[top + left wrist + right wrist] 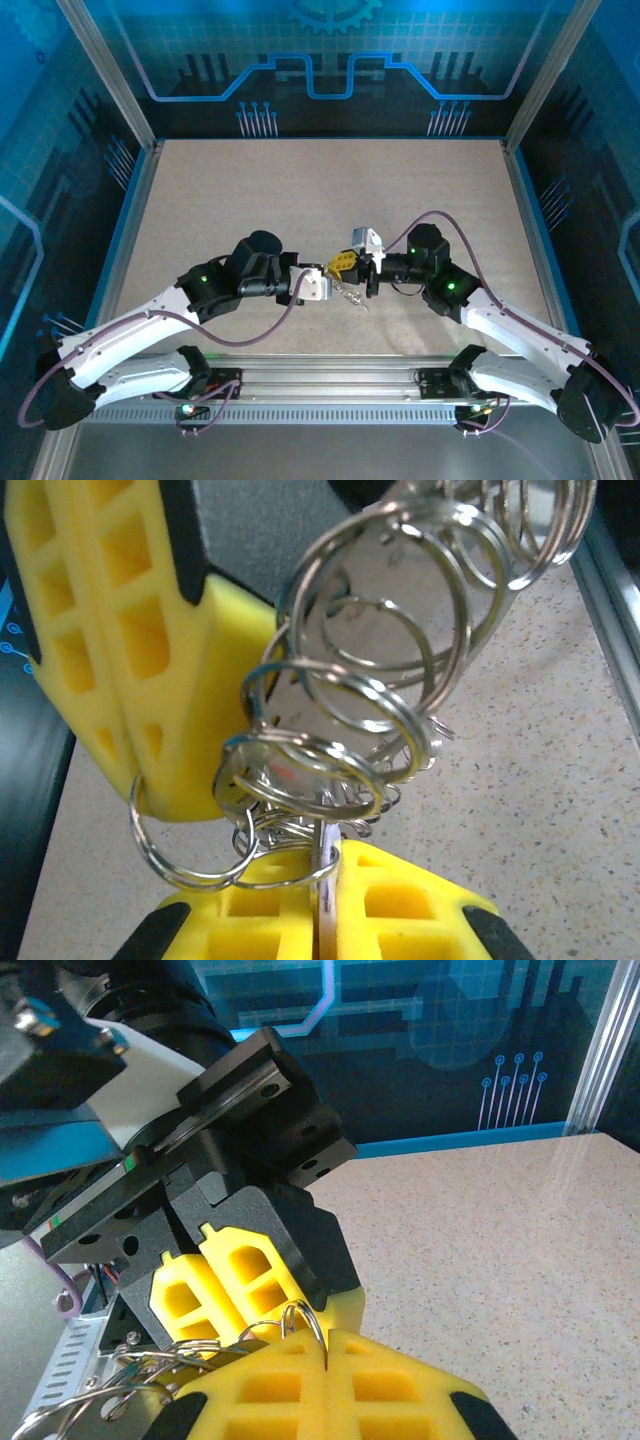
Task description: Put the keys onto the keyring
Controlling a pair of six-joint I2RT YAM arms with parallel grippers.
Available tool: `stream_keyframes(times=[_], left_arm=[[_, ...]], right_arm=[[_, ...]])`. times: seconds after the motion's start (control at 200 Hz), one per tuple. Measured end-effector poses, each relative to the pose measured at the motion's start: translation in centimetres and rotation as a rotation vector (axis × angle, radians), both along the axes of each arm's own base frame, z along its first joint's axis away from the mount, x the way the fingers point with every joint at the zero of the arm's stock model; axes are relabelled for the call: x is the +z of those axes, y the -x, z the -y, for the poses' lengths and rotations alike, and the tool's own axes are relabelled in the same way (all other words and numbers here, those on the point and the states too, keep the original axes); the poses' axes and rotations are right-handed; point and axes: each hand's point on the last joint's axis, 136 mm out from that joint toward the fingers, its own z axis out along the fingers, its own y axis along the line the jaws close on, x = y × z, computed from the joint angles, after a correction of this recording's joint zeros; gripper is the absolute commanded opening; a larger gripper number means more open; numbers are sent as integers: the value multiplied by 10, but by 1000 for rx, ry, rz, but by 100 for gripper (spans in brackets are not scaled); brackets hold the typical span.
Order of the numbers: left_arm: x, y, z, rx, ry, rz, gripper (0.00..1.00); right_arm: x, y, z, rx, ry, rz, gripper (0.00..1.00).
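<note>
Both grippers meet above the middle of the table. My left gripper (328, 858) (328, 276) is shut on a thin pale flat key (327, 905) seen edge-on, with a silver ring looped round it. A tangled cluster of silver wire rings, the keyring (370, 670), hangs above these fingers, and a speck of red (284, 774) from another key shows inside it. My right gripper (328, 1348) (356, 268) is shut on one wire loop of the keyring (312, 1318). Its yellow fingers (120, 650) stand at the left of the cluster. Rings dangle below both grippers (353, 296).
The speckled beige table (300, 200) is bare around the grippers. An aluminium rail (330, 375) runs along the near edge, and blue-edged walls (135, 200) enclose the sides and back. The left gripper's black body (250, 1150) sits close in front of my right fingers.
</note>
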Motion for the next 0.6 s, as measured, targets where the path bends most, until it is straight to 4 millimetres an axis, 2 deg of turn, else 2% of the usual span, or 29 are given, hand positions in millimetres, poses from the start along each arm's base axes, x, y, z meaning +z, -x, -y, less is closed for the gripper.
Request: stream_keyframes(times=[0.6], left_arm=[[-11,-16,-2,26,-18,180,0]], right_arm=[[-9,-15,-1,-198,-26,-257,0]])
